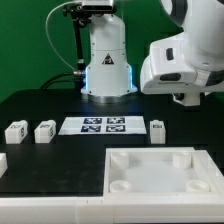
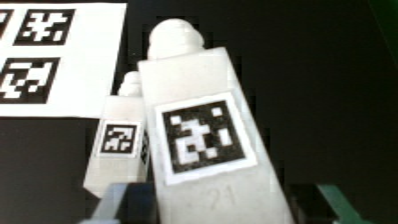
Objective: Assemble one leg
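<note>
In the wrist view a white leg (image 2: pixel 210 130) with a black-and-white tag fills the middle, its round peg end pointing away from the camera. My gripper (image 2: pixel 231 208) is shut on the leg, with one finger (image 2: pixel 128 205) against each side of its near end. A second leg (image 2: pixel 121 132) lies on the black table just beyond it. In the exterior view the gripper (image 1: pixel 188 98) hangs above the table at the right; an end of the held leg shows below the hand. One leg (image 1: pixel 157 130) lies below it, and two legs (image 1: pixel 16 130) (image 1: pixel 45 130) lie at the left.
The marker board (image 1: pixel 103 125) lies in the middle of the table and also shows in the wrist view (image 2: pixel 45 60). The large white tray-like piece (image 1: pixel 150 160) with round corner sockets lies at the front right. The robot base (image 1: pixel 107 65) stands at the back.
</note>
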Motion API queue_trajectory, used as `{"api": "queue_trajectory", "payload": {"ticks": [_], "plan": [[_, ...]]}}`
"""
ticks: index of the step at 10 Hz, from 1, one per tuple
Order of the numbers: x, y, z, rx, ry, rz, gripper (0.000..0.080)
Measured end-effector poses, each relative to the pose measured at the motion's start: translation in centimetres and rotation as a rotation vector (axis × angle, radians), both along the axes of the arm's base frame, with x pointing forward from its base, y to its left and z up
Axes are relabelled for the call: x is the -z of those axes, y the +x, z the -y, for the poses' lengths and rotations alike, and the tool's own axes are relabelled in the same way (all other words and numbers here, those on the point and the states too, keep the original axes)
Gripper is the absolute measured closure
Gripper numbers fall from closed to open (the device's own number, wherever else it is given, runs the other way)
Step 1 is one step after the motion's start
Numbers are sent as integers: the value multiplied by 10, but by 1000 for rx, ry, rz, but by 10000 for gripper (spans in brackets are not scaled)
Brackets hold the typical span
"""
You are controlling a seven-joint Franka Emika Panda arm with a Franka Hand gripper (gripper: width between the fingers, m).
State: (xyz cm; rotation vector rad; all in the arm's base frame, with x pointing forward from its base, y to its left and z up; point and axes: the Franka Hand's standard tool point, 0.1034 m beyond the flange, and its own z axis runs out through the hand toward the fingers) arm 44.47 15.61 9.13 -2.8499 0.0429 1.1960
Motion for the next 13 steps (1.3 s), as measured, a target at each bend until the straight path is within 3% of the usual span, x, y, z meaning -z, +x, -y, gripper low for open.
{"api": "queue_trajectory", "payload": {"ticks": [2,3,4,5,6,8,9,11,13], "plan": [[-2,14,-2,24,8,226,486],[-12,27,11,-9,46,298,486],[-43,60,29,2,61,388,486],[-72,82,38,17,62,488,486],[-97,92,36,37,55,591,486],[-92,94,35,47,54,818,486],[-93,94,35,49,54,873,486],[-95,108,34,52,70,1126,486],[-102,160,54,80,73,1326,486]]}}
